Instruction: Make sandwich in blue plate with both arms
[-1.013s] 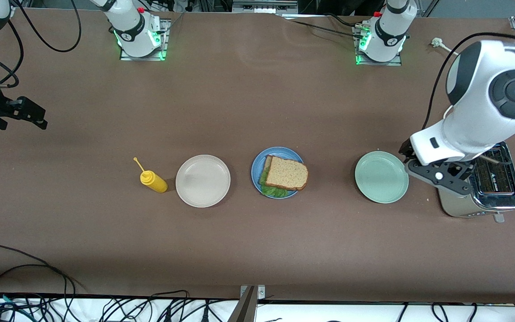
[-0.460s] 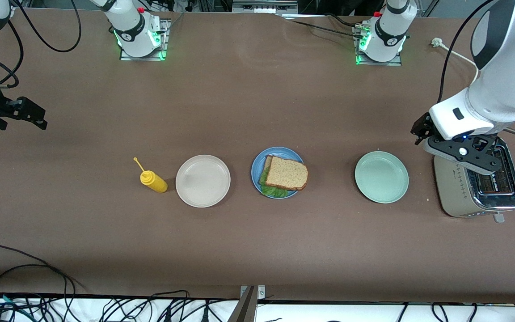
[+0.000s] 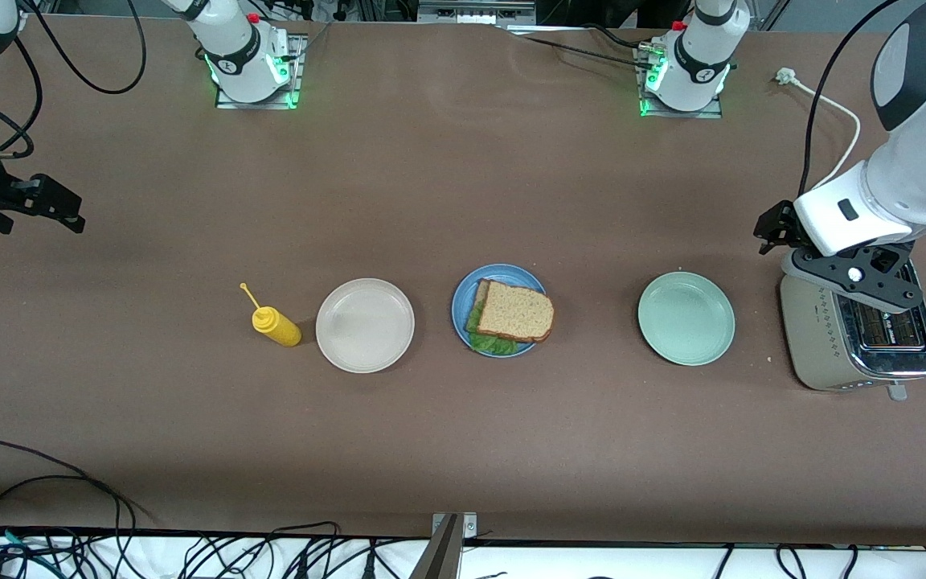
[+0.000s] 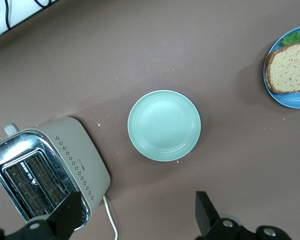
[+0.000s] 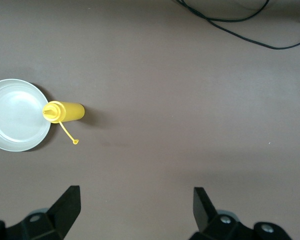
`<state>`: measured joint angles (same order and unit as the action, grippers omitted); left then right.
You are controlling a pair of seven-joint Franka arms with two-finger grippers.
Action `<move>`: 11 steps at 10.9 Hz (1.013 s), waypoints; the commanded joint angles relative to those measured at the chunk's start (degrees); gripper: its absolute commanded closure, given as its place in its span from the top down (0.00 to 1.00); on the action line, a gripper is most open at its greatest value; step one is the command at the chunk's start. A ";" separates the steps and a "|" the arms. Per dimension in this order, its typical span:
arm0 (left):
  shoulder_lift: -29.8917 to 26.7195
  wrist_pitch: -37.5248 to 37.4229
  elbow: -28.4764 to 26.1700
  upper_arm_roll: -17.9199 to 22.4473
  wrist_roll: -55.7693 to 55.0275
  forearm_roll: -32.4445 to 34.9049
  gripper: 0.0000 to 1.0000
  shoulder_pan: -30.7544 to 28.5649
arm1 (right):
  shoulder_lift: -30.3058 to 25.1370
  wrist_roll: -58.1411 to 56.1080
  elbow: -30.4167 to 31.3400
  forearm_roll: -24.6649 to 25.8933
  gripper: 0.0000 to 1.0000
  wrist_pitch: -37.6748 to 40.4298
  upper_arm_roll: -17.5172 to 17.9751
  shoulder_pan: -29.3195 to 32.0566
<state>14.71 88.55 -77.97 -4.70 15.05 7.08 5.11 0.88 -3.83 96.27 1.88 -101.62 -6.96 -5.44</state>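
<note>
Lifted away from the mint plate [image 3: 686, 318], left end effector [image 4: 135, 220] hangs spread wide above the toaster [image 3: 861, 338]. Right end effector [image 5: 135, 210], also spread, waits well apart from the sandwich [image 3: 511, 315]: brown bread over ruffled lettuce on blue plate [image 3: 463, 301].

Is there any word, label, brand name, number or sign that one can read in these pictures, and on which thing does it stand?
None can be read.
Round black-and-white marks on the two white robot arm bases: too small to read.
Beige and chrome two-slot toaster: only dot patterns and a faint mark, unreadable.
Yellow plastic squeeze bottle, round blue plate, beige plate, mint green plate: no text.
</note>
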 commanded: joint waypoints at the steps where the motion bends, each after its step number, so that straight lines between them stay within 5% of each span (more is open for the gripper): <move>1: -0.83 -1.63 -0.08 0.04 -0.55 -0.75 1.00 -0.10 | 0.53 -0.04 -1.52 0.84 1.00 1.34 0.19 -0.10; 3: -3.19 -1.02 -1.47 2.13 0.06 -0.93 1.00 0.95 | 0.44 -0.04 -1.52 0.76 1.00 1.34 0.19 -0.27; 6: -15.11 10.02 -15.14 2.41 -0.71 -1.37 1.00 1.83 | 0.44 -0.04 -1.61 0.76 1.00 1.34 0.28 -0.36; 8: -21.10 10.59 -21.67 2.76 -0.11 -1.37 1.00 3.40 | 0.44 -0.04 -1.61 0.76 1.00 1.25 0.28 -0.36; 11: -23.24 9.37 -23.81 6.10 -0.19 -1.81 1.00 6.05 | 0.44 0.05 -2.05 0.58 1.00 1.34 0.28 -0.36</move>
<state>-5.69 96.84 -97.91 -0.90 14.80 6.65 9.55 0.94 -3.83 96.04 1.88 -101.60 -6.77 -5.65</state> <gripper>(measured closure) 0.000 0.000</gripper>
